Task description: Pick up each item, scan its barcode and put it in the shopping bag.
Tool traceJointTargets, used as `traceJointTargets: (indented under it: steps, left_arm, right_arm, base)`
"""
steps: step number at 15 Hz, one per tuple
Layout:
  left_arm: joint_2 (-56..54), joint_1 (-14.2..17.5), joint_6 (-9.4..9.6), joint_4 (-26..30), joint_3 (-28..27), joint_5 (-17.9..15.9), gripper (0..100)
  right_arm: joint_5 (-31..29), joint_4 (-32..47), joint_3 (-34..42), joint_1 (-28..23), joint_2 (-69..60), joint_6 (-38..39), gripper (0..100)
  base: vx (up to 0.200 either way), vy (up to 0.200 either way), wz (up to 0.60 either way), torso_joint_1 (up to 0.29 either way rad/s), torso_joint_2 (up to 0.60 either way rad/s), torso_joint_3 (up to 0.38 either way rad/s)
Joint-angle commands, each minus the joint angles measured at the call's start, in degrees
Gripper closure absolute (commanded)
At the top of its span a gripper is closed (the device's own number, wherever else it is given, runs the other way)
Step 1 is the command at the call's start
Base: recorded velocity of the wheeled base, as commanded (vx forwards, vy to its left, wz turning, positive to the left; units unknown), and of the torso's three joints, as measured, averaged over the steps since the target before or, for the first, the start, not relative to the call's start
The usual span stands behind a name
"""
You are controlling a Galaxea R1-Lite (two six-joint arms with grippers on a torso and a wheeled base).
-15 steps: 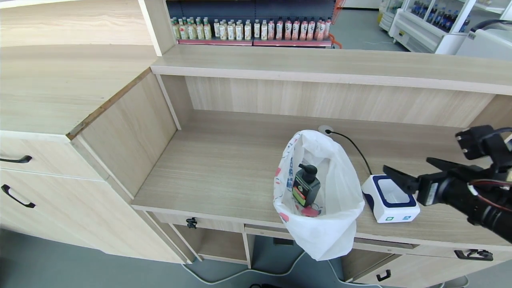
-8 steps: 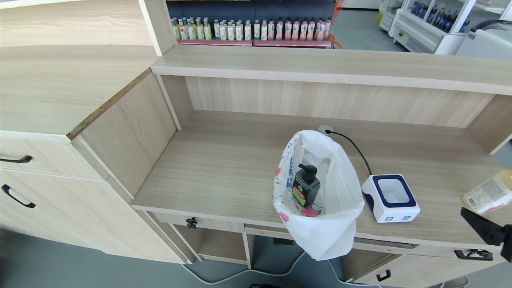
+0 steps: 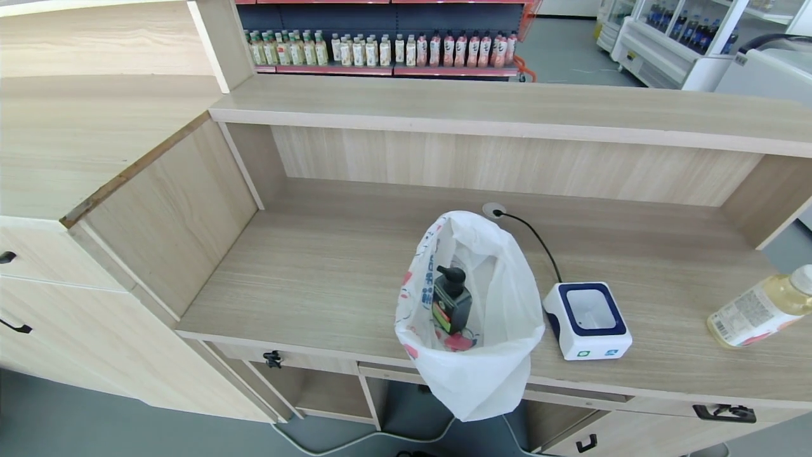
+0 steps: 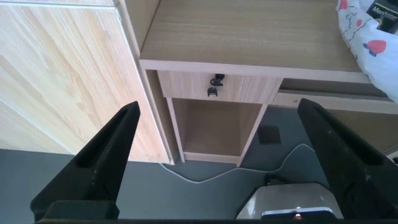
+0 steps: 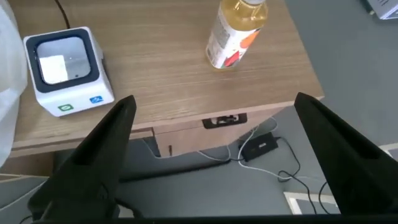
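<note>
A white shopping bag (image 3: 472,355) stands open at the counter's front edge, with a dark pump bottle (image 3: 451,308) upright inside it. To its right sits the white and blue barcode scanner (image 3: 590,320), its cable running to the back. A yellow drink bottle (image 3: 755,309) stands upright at the counter's far right. My left gripper (image 4: 219,106) hangs open in front of the counter's front edge, facing a drawer, with the bag (image 4: 367,37) off to one side. My right gripper (image 5: 216,98) is open above the front edge, between the scanner (image 5: 65,71) and the bottle (image 5: 239,31).
The wooden counter (image 3: 330,266) has a raised back shelf and a tall side cabinet on the left. Drawers with black handles (image 3: 723,413) run under the front edge. A keyed drawer (image 4: 216,86) faces the left gripper. Cables lie on the floor (image 5: 267,146).
The right arm pulled back from above the scanner and left the head view. The yellow bottle now stands at the counter's right. The head camera itself has shifted.
</note>
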Motion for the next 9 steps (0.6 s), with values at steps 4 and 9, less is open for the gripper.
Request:
traceJointTargets:
  steps: [4,9]
  left_arm:
    - [-0.02,0.02,-0.18,-0.09,0.00,0.03,0]
    - [-0.02,0.02,-0.18,-0.09,0.00,0.03,0]
  right_arm:
    - [4.82,-1.57,-1.81,-0.16,7.64,1.41,0]
    - [12.20,-10.98,-0.94,0.19,14.23,2.12,0]
  base:
    - [0.000,-0.200,0.00,0.000,0.00,0.000]
    - [0.000,-0.200,0.00,0.000,0.00,0.002]
